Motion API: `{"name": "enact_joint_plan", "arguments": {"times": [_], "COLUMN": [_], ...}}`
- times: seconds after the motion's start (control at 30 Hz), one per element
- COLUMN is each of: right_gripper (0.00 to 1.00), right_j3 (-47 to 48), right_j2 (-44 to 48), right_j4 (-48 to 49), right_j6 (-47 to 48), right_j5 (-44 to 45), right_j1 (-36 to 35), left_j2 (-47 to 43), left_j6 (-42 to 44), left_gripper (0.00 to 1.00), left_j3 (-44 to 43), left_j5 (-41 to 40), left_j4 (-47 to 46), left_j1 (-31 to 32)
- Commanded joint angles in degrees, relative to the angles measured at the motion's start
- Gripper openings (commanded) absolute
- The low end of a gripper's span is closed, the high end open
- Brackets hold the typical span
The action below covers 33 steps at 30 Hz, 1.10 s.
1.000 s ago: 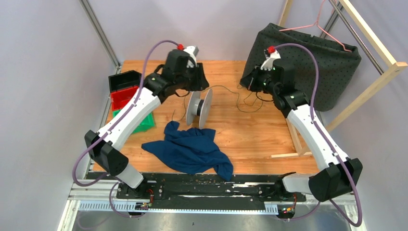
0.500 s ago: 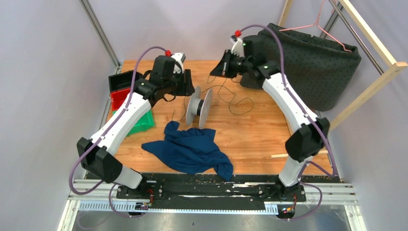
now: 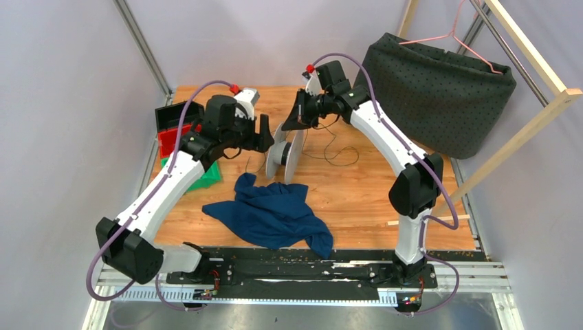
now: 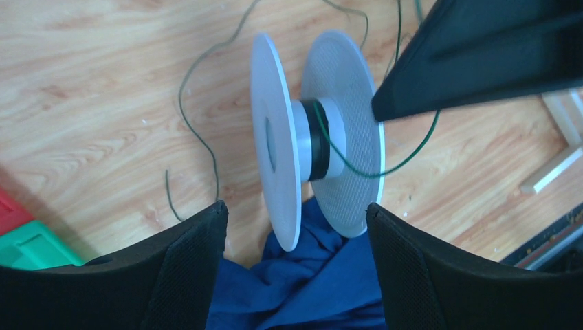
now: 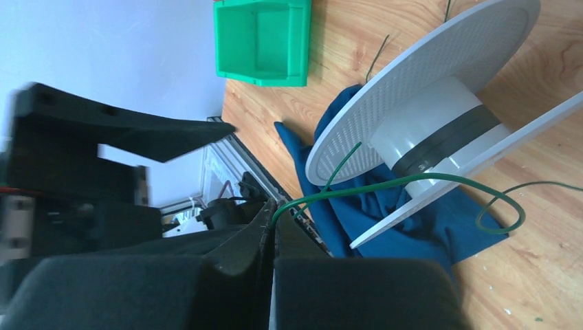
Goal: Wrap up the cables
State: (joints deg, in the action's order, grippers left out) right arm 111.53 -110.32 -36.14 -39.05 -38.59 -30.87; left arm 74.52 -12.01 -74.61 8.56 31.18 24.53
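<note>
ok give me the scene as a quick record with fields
spool: standing on its rims, blue cloth at its near edge
wire: part in the right hand, the rest trailing loose
right hand: shut on the wire, close beside the spool
left hand: open, facing the spool, not touching it

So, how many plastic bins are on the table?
3, all on the left: a black plastic bin at the back, a red plastic bin before it, a green plastic bin nearest. The left arm covers them partly; more may be hidden.
</note>
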Motion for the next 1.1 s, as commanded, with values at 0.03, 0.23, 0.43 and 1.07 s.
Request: {"name": "enact_joint_plan", "arguments": {"times": [0.03,0.23,0.43,1.07], "right_gripper": [0.01,0.01,0.01,0.01], "right_j3": [7.43,15.3,15.58,15.74], "right_j2": [-4.05,-9.42,-10.97,-15.31], "right_j4": [-9.44,-17.65,-17.65,-12.29], "right_j6": [-4.43,-6.71,-9.58,-17.37], "right_j5": [-2.13,-2.48,-3.57,-6.22], "right_j1": [0.03,0.07,0.38,0.46], "left_j2": [-4.6,-9.37,-10.04,-12.53], "left_j6": [2.19,2.41,3.4,6.52], "left_gripper": [0.78,0.78,0.78,0.82], "left_j3": [8.13,14.22,16.41,25.64], "left_j5": [4.47,2.41,2.97,1.39], "left_j4": [-8.61,-15.52,-17.17,-29.1], "left_j1": [-0.05,-0.02,-0.02,1.7]}}
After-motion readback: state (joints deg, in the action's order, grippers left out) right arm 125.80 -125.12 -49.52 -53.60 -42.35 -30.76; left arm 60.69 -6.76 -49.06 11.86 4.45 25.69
